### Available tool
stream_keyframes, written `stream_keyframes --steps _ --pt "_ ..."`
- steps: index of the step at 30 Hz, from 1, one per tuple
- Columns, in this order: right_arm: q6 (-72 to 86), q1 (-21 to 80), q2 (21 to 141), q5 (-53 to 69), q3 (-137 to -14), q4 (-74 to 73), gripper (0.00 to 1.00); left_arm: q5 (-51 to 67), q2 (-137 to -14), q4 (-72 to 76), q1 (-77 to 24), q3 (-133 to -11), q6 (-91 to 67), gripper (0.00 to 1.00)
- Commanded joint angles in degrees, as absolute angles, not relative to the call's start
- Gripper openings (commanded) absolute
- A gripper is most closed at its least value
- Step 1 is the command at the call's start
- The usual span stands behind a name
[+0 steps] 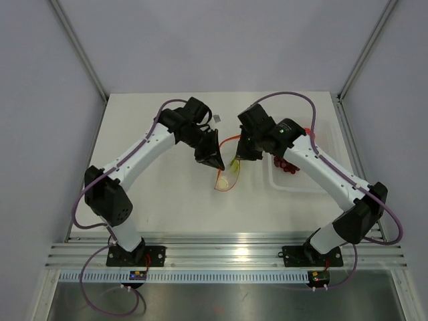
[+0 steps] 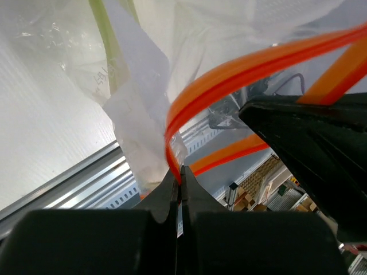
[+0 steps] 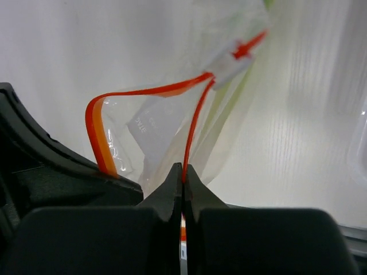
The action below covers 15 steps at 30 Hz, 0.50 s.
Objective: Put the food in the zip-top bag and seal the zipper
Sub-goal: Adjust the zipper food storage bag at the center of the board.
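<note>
Gripping, with left and right jaws clamped, the thin orange-red zipper strip (image 2: 229, 74) of the unsealed crinkly clear bag (image 1: 226, 179) containing pale-green stalks (image 1: 235, 164), leaving dark red grapes (image 1: 286, 165) unbagged.

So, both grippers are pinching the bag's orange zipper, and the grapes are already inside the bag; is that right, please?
Not quite: the grapes lie in the tray, not in the bag, as the top view shows. The rest holds: the left gripper and right gripper are both shut on the zipper.
</note>
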<state>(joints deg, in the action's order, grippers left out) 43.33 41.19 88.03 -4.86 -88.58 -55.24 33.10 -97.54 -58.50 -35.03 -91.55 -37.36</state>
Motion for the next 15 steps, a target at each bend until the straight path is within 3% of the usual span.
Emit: stream_keyframes --steps 1,3,7,15 --pt "42.02 41.13 83.23 -8.52 -99.65 -56.06 0.0 32.52 -92.47 -61.69 -33.4 -106.06 -34.63 0.0" --pt "41.4 41.31 83.15 -9.22 -104.47 -58.18 0.0 33.22 -91.94 -63.01 -32.87 -110.19 -34.8 0.0" --pt "41.13 41.31 81.83 -9.05 -104.6 -58.19 0.0 35.85 -88.86 -59.24 -32.43 -104.97 -37.26 0.0" --pt "43.77 41.22 81.74 -8.61 -86.07 -51.77 0.0 35.86 -89.65 -52.91 -32.34 -87.2 -37.53 0.0"
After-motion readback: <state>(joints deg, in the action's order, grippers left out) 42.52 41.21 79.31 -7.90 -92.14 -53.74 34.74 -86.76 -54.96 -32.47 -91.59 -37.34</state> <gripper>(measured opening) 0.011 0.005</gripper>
